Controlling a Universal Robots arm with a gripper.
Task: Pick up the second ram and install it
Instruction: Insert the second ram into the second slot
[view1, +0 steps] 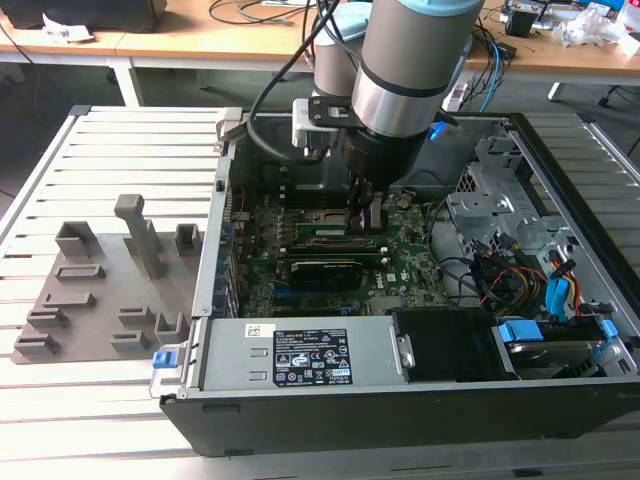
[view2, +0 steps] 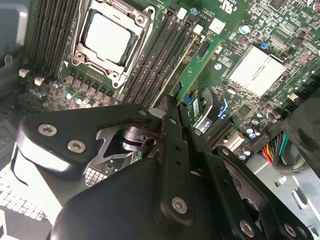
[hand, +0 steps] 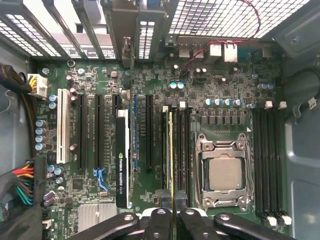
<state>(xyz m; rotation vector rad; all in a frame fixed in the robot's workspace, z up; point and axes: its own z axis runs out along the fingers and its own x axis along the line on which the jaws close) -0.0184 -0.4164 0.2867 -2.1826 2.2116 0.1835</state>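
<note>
The second ram is a thin green board seen edge-on in the first wrist view, a narrow yellowish-green strip held upright by the gripper above the black memory slots just beside the CPU socket. In the second wrist view it shows as a long green stick with a pale edge and a dark chip, running slantwise between the black slots and the green board area. Its near end sits between the fingers of the gripper, which are drawn narrow around it. In the exterior view the gripper reaches down into the open computer case, over the motherboard, with the green stick held in its fingers. The wider black-covered card stands in a slot apart from the ram, on the far side from the socket. The case rests on a slatted metal tabletop, near its middle; a grey fixture plate lies toward the exterior view's left.
</note>
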